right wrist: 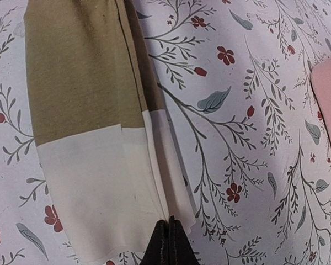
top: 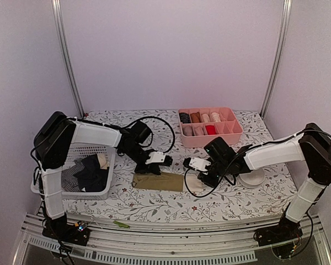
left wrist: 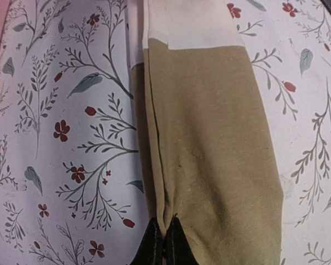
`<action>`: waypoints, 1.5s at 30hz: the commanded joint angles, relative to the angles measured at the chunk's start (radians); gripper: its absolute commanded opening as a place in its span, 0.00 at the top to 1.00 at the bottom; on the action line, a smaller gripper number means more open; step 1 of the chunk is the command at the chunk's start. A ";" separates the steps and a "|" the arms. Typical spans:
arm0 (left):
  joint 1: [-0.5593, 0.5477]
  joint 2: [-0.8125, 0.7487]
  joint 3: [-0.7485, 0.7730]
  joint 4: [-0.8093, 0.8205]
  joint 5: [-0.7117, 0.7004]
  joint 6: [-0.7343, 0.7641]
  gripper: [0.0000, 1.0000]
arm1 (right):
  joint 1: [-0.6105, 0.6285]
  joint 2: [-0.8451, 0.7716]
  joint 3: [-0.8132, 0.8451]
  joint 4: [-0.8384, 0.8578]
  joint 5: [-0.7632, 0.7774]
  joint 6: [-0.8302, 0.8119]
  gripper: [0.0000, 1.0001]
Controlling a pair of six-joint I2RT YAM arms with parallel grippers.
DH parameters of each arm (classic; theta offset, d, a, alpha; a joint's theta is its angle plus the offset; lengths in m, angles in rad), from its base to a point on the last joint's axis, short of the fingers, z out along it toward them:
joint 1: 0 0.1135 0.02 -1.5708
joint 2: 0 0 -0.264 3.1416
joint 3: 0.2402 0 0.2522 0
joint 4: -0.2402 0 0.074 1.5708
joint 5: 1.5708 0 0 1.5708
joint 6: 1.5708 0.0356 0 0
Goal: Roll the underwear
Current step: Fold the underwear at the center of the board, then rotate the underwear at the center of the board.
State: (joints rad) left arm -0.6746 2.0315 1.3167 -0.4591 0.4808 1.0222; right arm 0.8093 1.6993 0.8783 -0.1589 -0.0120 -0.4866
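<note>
The olive-tan underwear [top: 157, 181] lies folded into a long, narrow strip on the flower-printed surface [top: 154, 203], near the front edge and midway between the two arms. There is bare cloth-covered room all round it. The white mesh basket [top: 89, 148] stands well to the left, and the pink divided tray [top: 212, 141] stands behind it to the right.

The left pincer [top: 150, 169] is at the strip's olive end and the right pincer [top: 200, 178] is at its cream end.

Only the top view shows the basket's heap of dark and striped underwear [top: 88, 172] and the rolled pieces in the tray.

The left wrist view shows the matte knit strip [left wrist: 209, 138] with creases running down to the pincer [left wrist: 164, 243], whose black tips are pressed together on the cloth's long folded edge.

The right wrist view shows the smooth cream band [right wrist: 99, 187] joined end to end with the olive part, and that pincer [right wrist: 168, 243] is also pressed together at the hem. In neither view can I tell whether fabric is nipped between the tips.
</note>
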 commanded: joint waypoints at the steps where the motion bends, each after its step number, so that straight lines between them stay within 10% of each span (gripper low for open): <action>1: 0.014 0.011 0.020 -0.037 -0.021 0.021 1.00 | -0.016 0.009 0.026 -0.008 0.014 0.001 1.00; 6: 0.020 0.050 0.033 -0.017 -0.071 0.006 1.00 | -0.017 0.024 0.037 -0.009 0.027 0.007 1.00; 13: 0.040 0.036 0.087 -0.039 -0.096 -0.081 0.74 | -0.021 0.020 0.061 -0.035 0.029 0.051 1.00; 22: 0.095 -0.174 -0.037 -0.098 -0.140 -0.133 0.60 | -0.057 -0.073 0.101 -0.090 0.088 0.143 0.60; 45: 0.015 -0.134 -0.207 -0.226 -0.148 -0.274 0.85 | -0.091 0.012 0.219 -0.200 0.002 0.372 0.69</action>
State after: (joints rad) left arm -0.6556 1.8385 1.0958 -0.6971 0.3950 0.7784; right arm 0.7273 1.7126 1.0962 -0.3275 -0.0029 -0.1627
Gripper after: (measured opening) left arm 0.160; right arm 0.312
